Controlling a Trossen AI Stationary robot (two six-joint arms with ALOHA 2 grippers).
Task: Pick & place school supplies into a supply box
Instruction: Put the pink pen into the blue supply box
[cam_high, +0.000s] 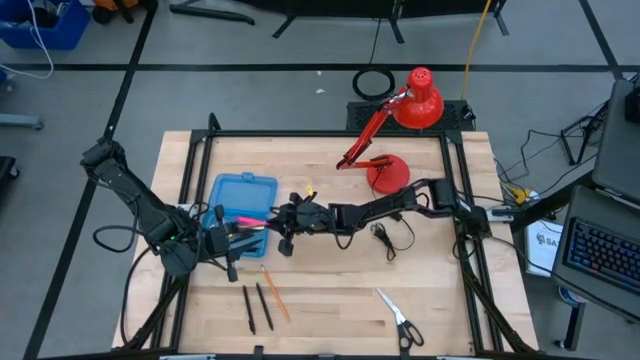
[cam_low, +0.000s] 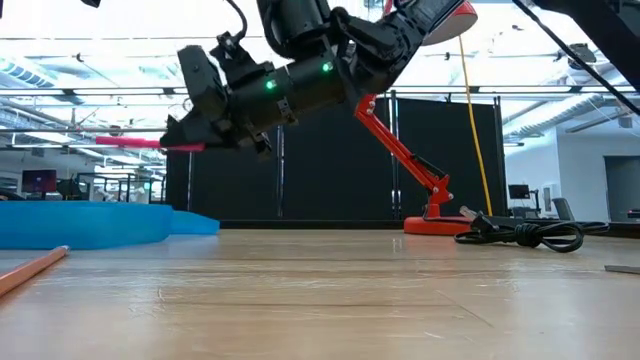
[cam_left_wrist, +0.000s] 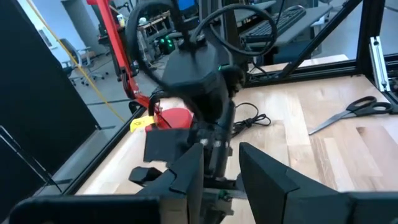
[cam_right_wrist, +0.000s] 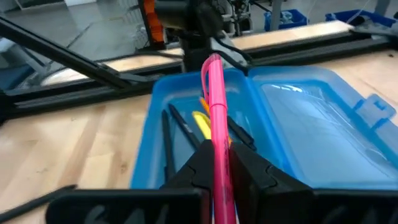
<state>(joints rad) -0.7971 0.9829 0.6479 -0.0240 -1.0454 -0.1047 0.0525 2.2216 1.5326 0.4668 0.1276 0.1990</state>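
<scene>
The right gripper, jaws clamped on the pink marker, holds it lengthwise over the open supply box, toward nine o'clock.

pens in supply box, scissors well apart

You're looking at two arms of matte black, each a chain of blocky segments joined by rounded housings. In the high view the left arm runs from the frame's left edge toward the centre, and the right arm comes in from the right; black cables loop loosely beside both. In the low view, upper centre, two small green lights glow on the dark wrist housing, and ribbed casing and screw heads show near them. The left tool has two broad, flat, angular black fingers. The right tool ends in wedge-shaped black fingers.
</scene>
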